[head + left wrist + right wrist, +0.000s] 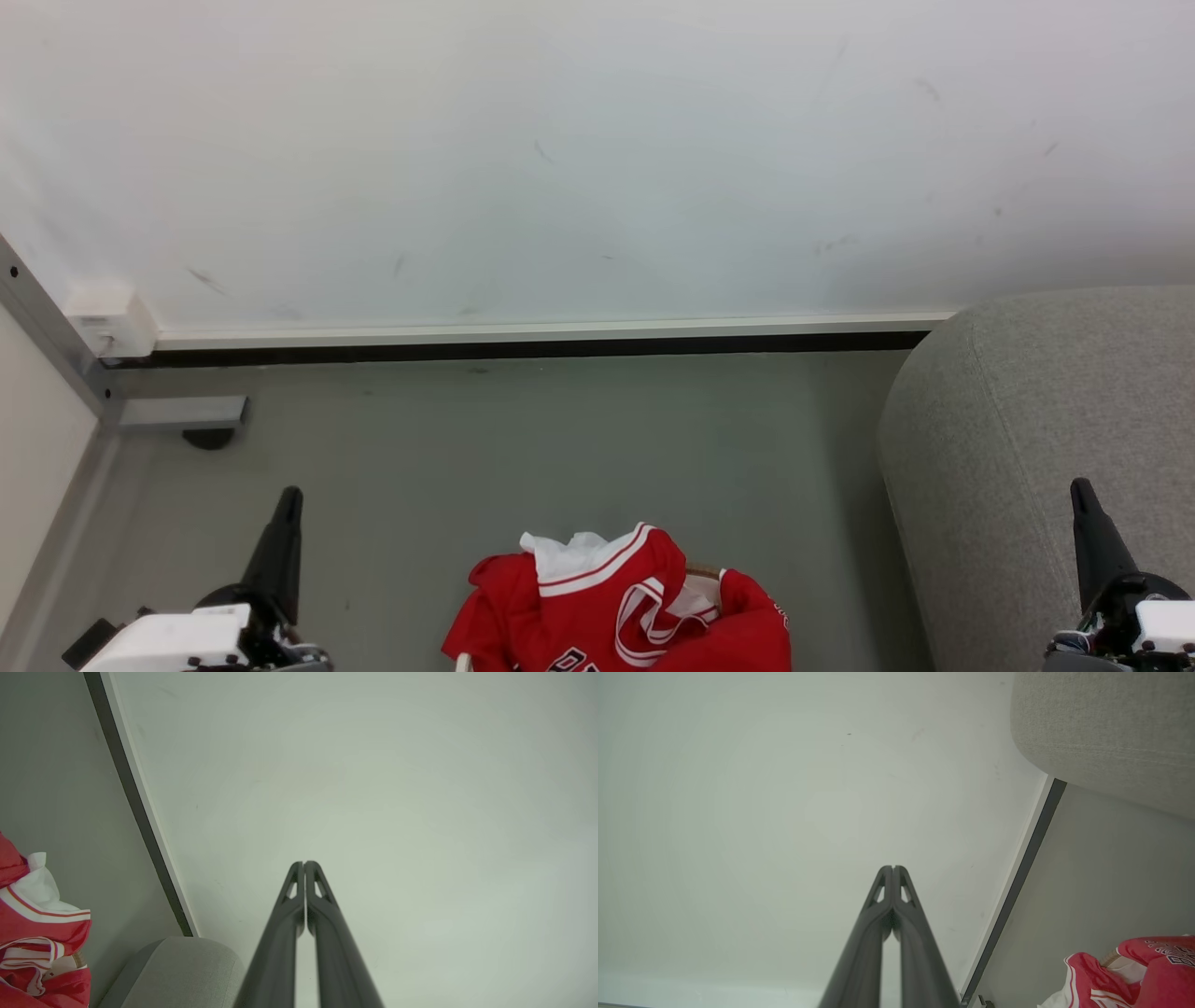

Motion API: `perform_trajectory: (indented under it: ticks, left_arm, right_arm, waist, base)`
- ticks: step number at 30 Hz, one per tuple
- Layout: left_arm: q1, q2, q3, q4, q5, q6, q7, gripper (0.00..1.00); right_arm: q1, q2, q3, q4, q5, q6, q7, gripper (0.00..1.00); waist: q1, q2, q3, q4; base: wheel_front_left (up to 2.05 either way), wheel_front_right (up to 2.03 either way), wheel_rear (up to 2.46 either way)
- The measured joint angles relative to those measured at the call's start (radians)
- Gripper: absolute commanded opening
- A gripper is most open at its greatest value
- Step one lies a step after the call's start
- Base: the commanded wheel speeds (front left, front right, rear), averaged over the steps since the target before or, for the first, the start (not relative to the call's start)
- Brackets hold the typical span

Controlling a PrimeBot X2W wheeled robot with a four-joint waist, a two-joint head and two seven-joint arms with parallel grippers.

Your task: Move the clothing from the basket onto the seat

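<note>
We see left fingers (278, 553) and right fingers (1098, 546) pressed shut, holding nothing. Red clothing (616, 607) heaped in the basket (705, 570) on the floor (560, 448), left of the grey seat (1027, 420).

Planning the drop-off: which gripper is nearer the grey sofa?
Right. The right gripper shows in front of the sofa; the left gripper is on the far side of the red jerseys from it.

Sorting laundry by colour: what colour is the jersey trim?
White with a thin red line, on the bright red jersey; best in head view.
</note>
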Motion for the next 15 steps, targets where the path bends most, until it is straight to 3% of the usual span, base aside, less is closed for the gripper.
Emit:
perform_trajectory:
  ticks: [2, 3, 9, 15]
  left_arm:
    - [0.0, 0.0, 0.0, 0.0, 0.0, 0.0, 0.0, 0.0]
    - [0.001, -0.001, 0.0, 0.003, 0.001, 0.0, 0.0, 1.0]
    - [0.03, -0.006, -0.021, 0.032, 0.004, 0.0, -0.017, 1.0]
    - [0.03, -0.007, -0.04, 0.036, 0.049, -0.001, -0.046, 1.0]
  right_arm:
    - [0.0, -0.001, 0.001, -0.001, 0.0, 0.0, -0.002, 0.0]
    - [0.001, 0.001, 0.001, 0.002, 0.0, 0.0, -0.002, 1.0]
    - [0.031, 0.028, 0.005, 0.024, -0.016, 0.0, -0.004, 1.0]
    - [0.042, 0.037, -0.008, 0.019, -0.138, 0.0, -0.015, 1.0]
  waist:
    - [0.0, 0.0, 0.0, 0.0]
    - [0.0, 0.0, 0.0, 0.0]
    - [0.0, 0.0, 0.0, 0.0]
    - [0.0, 0.0, 0.0, 0.001]
  base:
    - [0.0, 0.0, 0.0]
    - [0.0, 0.0, 0.0]
    - [0.0, 0.0, 0.0]
    - [0.0, 0.0, 0.0]
